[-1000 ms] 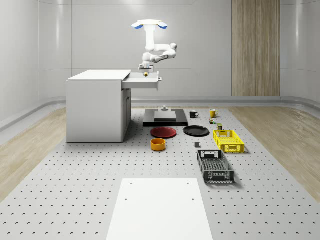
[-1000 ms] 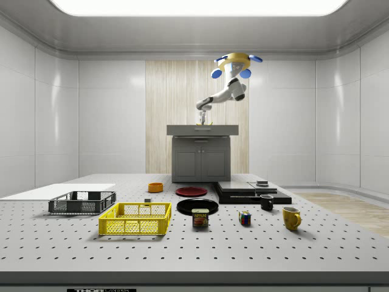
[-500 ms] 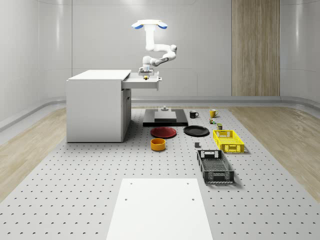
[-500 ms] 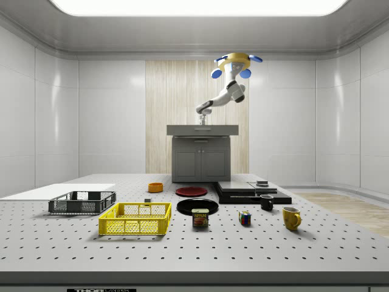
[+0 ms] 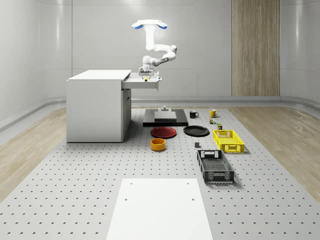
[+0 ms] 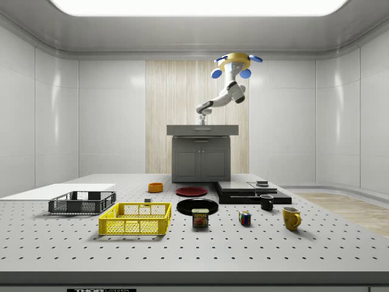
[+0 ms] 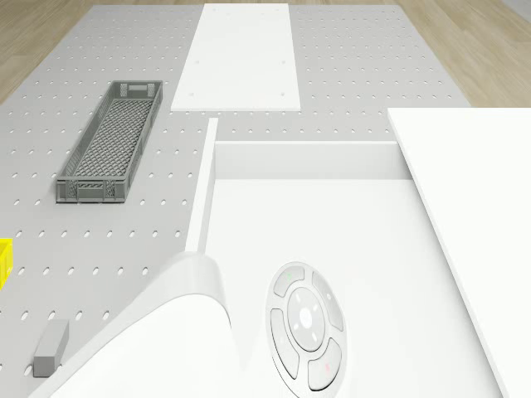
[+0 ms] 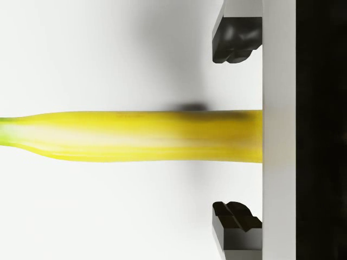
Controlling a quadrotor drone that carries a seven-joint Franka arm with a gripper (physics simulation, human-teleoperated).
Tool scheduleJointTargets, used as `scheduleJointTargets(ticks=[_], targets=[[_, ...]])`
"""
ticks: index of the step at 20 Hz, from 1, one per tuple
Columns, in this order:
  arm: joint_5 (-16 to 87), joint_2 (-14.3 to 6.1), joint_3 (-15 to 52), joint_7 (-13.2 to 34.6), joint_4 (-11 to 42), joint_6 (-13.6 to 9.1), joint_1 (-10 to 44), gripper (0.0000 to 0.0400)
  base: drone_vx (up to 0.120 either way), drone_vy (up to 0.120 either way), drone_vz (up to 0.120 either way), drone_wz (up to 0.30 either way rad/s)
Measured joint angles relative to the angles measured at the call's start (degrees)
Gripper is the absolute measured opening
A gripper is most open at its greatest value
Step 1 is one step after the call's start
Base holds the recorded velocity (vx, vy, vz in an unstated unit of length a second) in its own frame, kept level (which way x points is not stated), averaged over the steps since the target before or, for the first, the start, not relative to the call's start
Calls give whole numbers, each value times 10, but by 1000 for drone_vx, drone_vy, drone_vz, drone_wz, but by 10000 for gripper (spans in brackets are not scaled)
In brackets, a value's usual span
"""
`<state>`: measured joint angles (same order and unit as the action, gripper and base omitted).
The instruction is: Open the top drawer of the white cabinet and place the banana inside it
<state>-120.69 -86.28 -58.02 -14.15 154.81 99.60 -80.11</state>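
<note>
Drone: the drone (image 5: 149, 24) hovers up high over the pulled-out top drawer (image 5: 145, 83), out past the white cabinet (image 5: 97, 105) on the whole-scene view's right. Same deal in the side view, where it hangs above the cabinet's right end.
Arm: the arm (image 5: 160, 52) bends down from the drone body and puts the wrist right over the drawer; in the drone view the arm's shell (image 7: 307, 327) sits above the drawer's white floor.
Gripper: the gripper (image 8: 237, 130) is spread wide, one dark fingertip (image 8: 237, 38) on each side of the banana with clear gaps, so it's got hold of nothing.
Banana: the banana (image 8: 135, 135) lies flat on the drawer floor, lengthwise between the fingers, touching neither one.
Drawer: open, sticking out from the cabinet's top.
Floor stuff: grey crate (image 5: 215, 166), yellow crate (image 5: 228, 140), orange bowl (image 5: 158, 144), red plate (image 5: 164, 132) and black plate (image 5: 196, 131) all sit on the perforated table (image 5: 75, 190), well apart from the cabinet.
</note>
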Motion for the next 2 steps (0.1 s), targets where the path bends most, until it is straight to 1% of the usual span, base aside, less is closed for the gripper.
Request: scheduleJointTargets(ticks=[2], targets=[[3,1,-5,2,3,-5,3,389,0,0,0,0]])
